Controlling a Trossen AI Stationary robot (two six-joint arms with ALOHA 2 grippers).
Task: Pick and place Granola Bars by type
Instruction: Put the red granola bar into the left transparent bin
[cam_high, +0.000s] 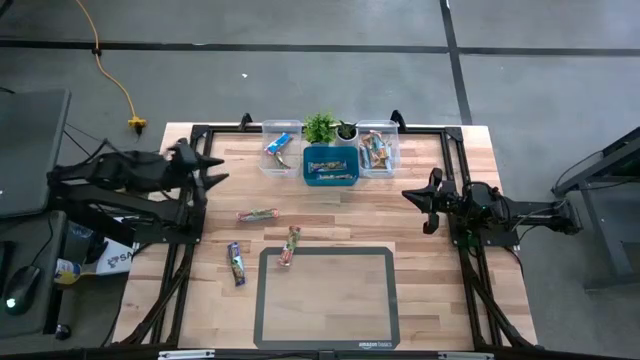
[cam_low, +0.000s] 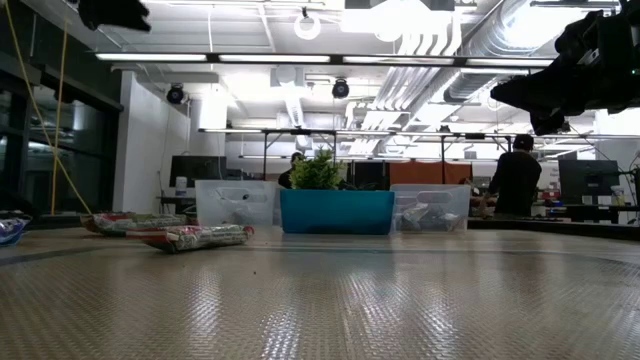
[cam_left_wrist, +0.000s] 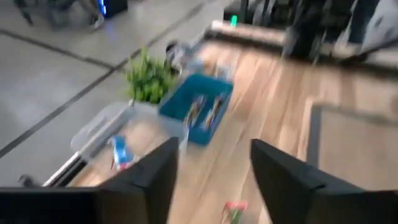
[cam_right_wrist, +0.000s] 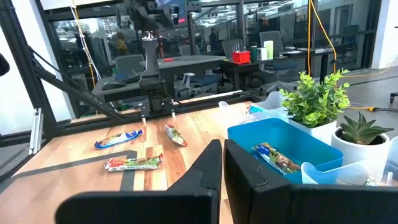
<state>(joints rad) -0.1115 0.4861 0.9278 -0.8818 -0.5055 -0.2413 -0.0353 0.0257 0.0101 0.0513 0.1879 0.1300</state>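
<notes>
Three granola bars lie flat on the wooden table: a red-green one (cam_high: 257, 214), another (cam_high: 291, 245) at the mat's far edge, and a purple-blue one (cam_high: 236, 263). More bars lie in the left clear bin (cam_high: 281, 147), the blue bin (cam_high: 330, 166) and the right clear bin (cam_high: 376, 150). My left gripper (cam_high: 215, 170) hangs open above the table's left side, empty; in its wrist view the left gripper (cam_left_wrist: 211, 180) faces the bins. My right gripper (cam_high: 412, 195) hovers shut over the right side, holding nothing; the right wrist view shows the right gripper (cam_right_wrist: 222, 171) aimed across the table.
Two small potted plants (cam_high: 320, 127) (cam_high: 346, 131) stand behind the blue bin. A grey-bordered mat (cam_high: 325, 295) covers the near middle of the table. Black frame rails run along the table's left, right and far sides. People stand in the room beyond the table.
</notes>
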